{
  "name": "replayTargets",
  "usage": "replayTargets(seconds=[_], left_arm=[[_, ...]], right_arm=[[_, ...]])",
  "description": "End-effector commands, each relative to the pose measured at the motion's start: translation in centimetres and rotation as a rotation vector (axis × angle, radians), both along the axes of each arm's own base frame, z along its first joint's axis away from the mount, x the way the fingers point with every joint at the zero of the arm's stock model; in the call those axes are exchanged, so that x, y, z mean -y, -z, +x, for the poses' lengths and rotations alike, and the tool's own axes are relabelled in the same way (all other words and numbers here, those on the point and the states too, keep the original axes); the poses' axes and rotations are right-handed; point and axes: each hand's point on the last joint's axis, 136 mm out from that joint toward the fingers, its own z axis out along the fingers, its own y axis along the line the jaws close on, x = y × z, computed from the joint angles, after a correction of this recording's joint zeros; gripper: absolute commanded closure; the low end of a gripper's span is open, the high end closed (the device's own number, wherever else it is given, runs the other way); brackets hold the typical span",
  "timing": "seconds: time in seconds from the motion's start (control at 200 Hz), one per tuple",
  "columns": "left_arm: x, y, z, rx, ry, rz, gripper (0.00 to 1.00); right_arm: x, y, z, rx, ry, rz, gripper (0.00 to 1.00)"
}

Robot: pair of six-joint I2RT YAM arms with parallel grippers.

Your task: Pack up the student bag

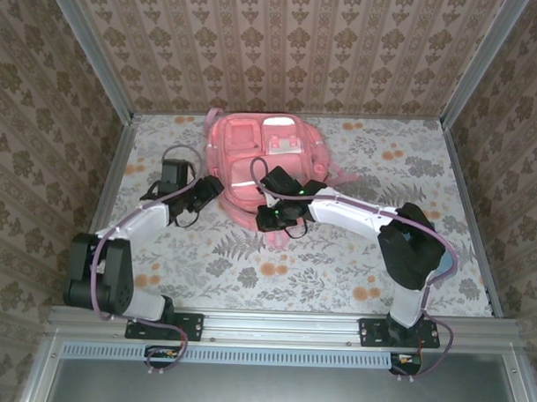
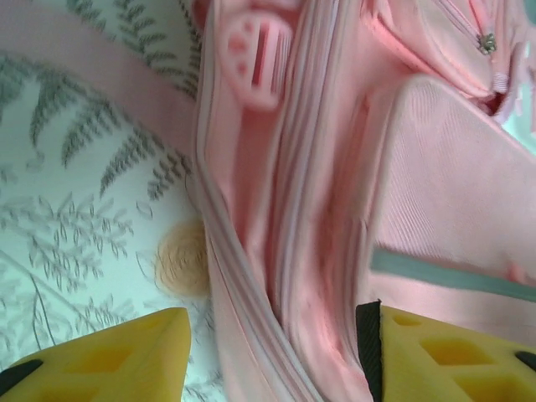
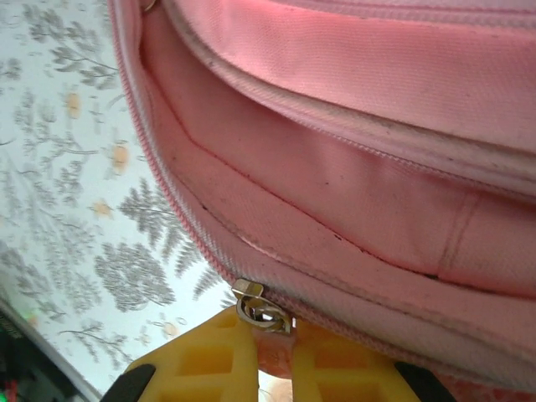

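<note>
Your right pincer is pressed together on the zip pull, with the pink tab squeezed between its yellow fingers and the metal ring just above them. Your left pincer is spread, and the side seam of the student bag runs up through the gap without being gripped.

The student bag lies flat on the table, straight ahead of both pincers. Its near edge is at the right pincer's tips and its flank is between the left one's fingers.

As for progress, the work looks to be at the zip stage. A deep fold gapes above the right pincer, so that seam is probably not fully closed. You cannot see what is inside, nor tell whether the zip is being run open or shut.

The cloth is a soft salmon-pink weave with a fine ribbed grain. It slumps and creases rather than holding its shape. Piped seams and rows of zip teeth curve round the rounded pockets. A flat grey-green band crosses the panel above the left pincer's right finger. The table covering is printed with ferns and orange blossoms.
</note>
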Motion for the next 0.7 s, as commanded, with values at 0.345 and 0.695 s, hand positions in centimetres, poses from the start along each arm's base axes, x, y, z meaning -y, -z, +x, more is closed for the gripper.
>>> replayTargets(seconds=[0.345, 0.695], left_arm=[[3.7, 0.8, -3.6, -0.096, -0.048, -0.222, 0.43], [4.7, 2.4, -3.6, -0.154, -0.054, -0.229, 0.66]], right_arm=[[-3.0, -0.5, -0.2, -0.031, -0.039, 0.093, 1.00], [-1.5, 0.4, -0.9, -0.004, -0.029, -0.007, 1.00]])
